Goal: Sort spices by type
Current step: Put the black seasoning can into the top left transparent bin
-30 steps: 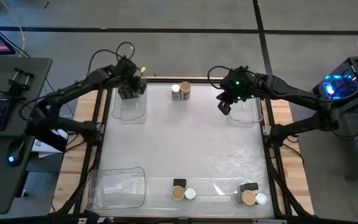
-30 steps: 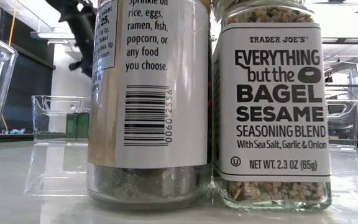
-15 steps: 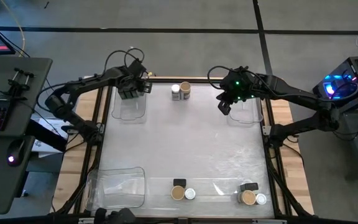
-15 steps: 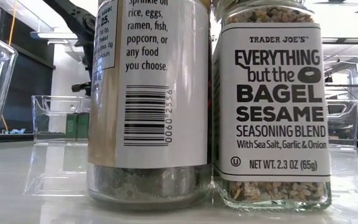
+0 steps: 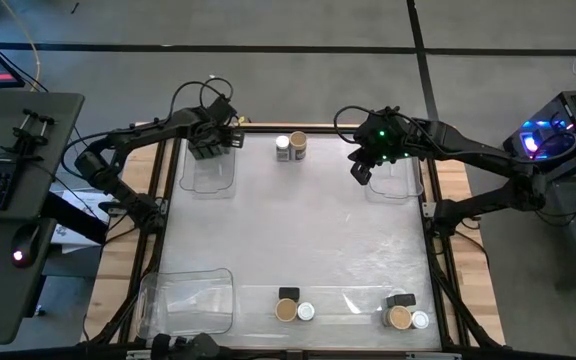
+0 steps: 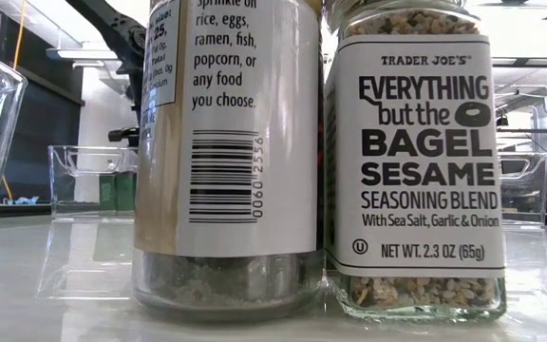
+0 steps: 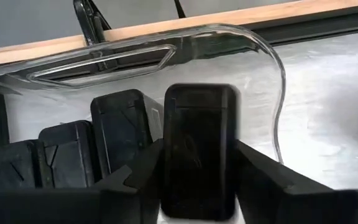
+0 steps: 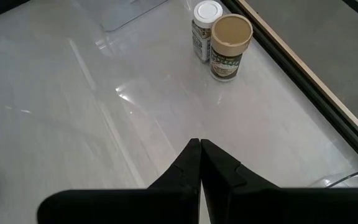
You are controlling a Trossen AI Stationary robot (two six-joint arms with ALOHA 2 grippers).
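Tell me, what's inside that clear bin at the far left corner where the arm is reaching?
Black boxy spice containers stand side by side in the clear bin, one between the left gripper's fingers. The gripper hides their lower parts, so the exact count is unclear.

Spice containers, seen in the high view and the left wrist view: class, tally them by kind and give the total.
Black boxes: 6 (4 in the far left clear bin, 2 on the table's near side)
White-topped jars: 3
Tan-topped jars: 3
Total: 12
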